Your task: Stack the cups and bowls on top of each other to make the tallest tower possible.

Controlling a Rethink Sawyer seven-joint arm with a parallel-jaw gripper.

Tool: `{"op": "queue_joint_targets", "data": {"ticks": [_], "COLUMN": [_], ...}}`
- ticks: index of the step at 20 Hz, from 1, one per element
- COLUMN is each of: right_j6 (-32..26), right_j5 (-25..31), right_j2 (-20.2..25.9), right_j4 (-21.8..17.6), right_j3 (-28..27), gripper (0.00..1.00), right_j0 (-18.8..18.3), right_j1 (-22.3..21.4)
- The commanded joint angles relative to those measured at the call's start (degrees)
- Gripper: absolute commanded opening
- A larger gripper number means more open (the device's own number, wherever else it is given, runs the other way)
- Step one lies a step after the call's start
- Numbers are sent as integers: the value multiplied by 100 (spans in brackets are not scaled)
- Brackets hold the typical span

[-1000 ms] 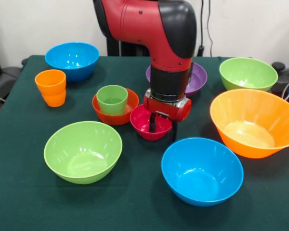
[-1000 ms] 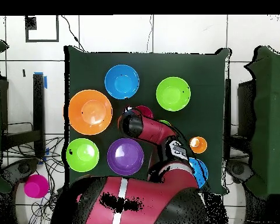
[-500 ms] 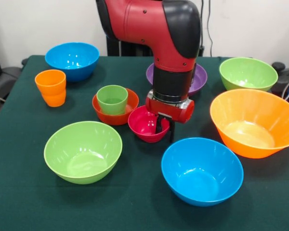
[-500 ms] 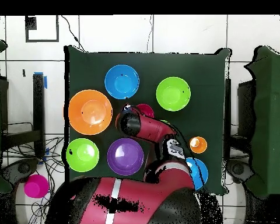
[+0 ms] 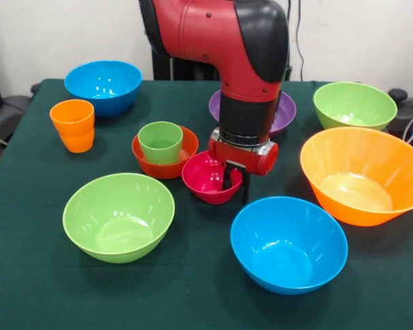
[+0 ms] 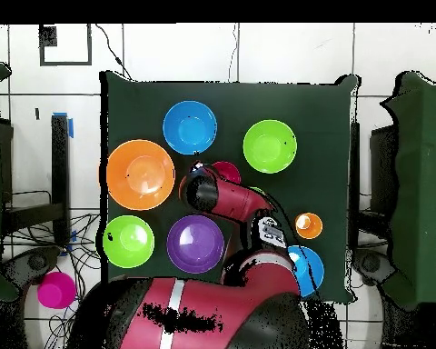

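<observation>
Up front, nearest the camera: a lime bowl at left and a blue bowl at right, both empty, w/ the very large orange bowl just beyond at far right. Mid-table, the gripper straddles the right-hand rim of the small pink bowl, one finger inside the bowl, one outside, not yet clamped on the wall as far as the front view shows. So the bowl hangs off to the gripper's left in this view, not centred under it; being round, it has no long axis to line up. Directly left of it, rims nearly touching, sits the red-orange bowl w/ the light green cup standing upright inside, the only stacked pair so far. Any carry toward that pair runs leftward, pink bowl leading. Farther back: the orange cup at left, purple bowl behind the arm, second lime bowl at right, second blue bowl far left. Overhead, the arm hides most of the gripper.
</observation>
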Motion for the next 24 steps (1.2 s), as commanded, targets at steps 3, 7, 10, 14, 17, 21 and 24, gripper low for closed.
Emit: {"op": "queue_joint_targets", "data": {"ticks": [3,7,10,14,17,21,24], "right_j6": [1093,1177,1187,1079,1077,927,726], "right_j5": [837,1280,1558,1651,1565,1326,1307], "right_j2": [407,153,1,-247,-287,50,270], "right_j4": [388,510,550,462,459,461,397], "right_j3": [447,568,682,770,847,1063,1131], "gripper": [0,0,0,0,0,0,0], "right_j0": [239,458,568,722,739,505,329], "right_j1": [-26,-451,-742,-1023,-1117,-1259,-1382]}}
